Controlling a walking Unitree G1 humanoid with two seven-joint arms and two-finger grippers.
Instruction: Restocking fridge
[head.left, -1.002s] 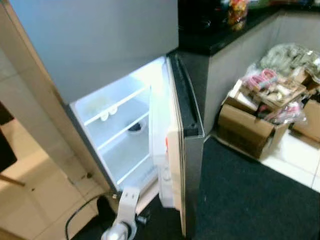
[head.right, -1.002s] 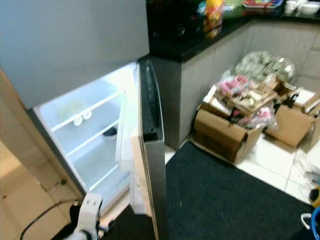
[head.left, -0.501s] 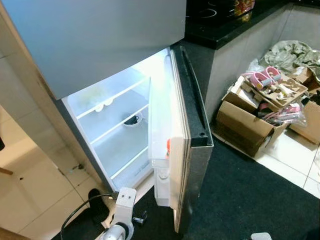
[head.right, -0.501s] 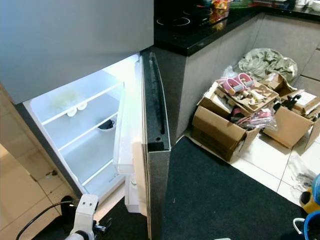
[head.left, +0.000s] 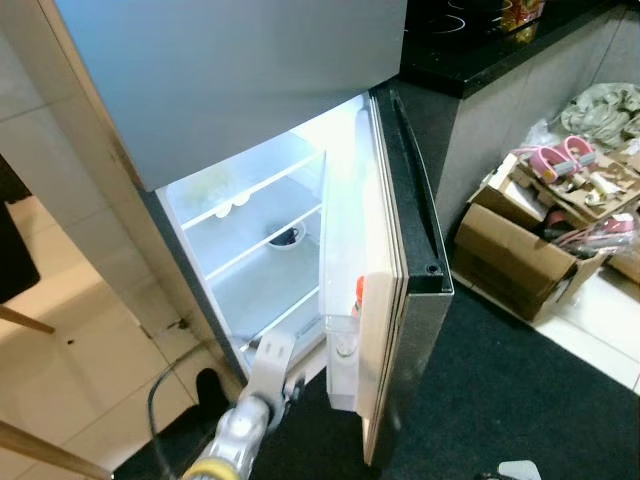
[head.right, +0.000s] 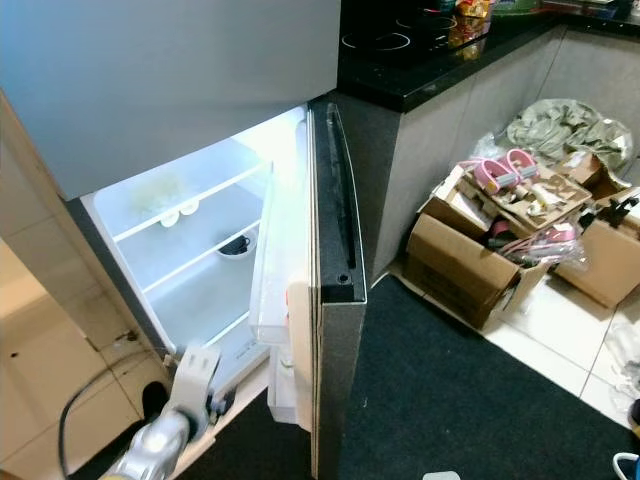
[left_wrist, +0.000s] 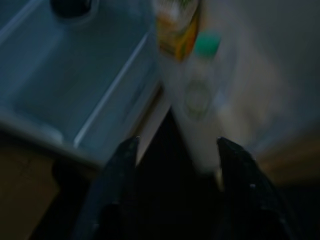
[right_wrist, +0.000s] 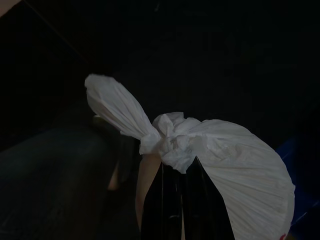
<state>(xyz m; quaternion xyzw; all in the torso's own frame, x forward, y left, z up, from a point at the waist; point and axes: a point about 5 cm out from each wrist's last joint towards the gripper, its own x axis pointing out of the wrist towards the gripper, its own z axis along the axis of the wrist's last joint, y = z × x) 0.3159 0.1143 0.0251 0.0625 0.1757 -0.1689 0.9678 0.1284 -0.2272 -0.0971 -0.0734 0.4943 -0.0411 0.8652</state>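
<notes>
Fridge (head.left: 250, 120) is right in front with its lower door (head.left: 400, 300) swung wide, glossy white shelves lit and mostly bare apart from a small dark bowl (head.left: 286, 237). Looks like the approach step: left gripper (left_wrist: 172, 150) hangs near the bottom shelf, fingers apart and empty. Right gripper (right_wrist: 177, 172) is clamped on the knot of a crinkly white plastic bag (right_wrist: 225, 160), so next that bag probably needs lifting toward a shelf.

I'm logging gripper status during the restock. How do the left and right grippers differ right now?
The left gripper has its fingers spread apart with nothing between them; the right gripper is closed on the knot of a white plastic bag. The left gripper points toward the open fridge and its door shelf bottles; the right gripper hangs over dark floor. Both have two black fingers.
</notes>
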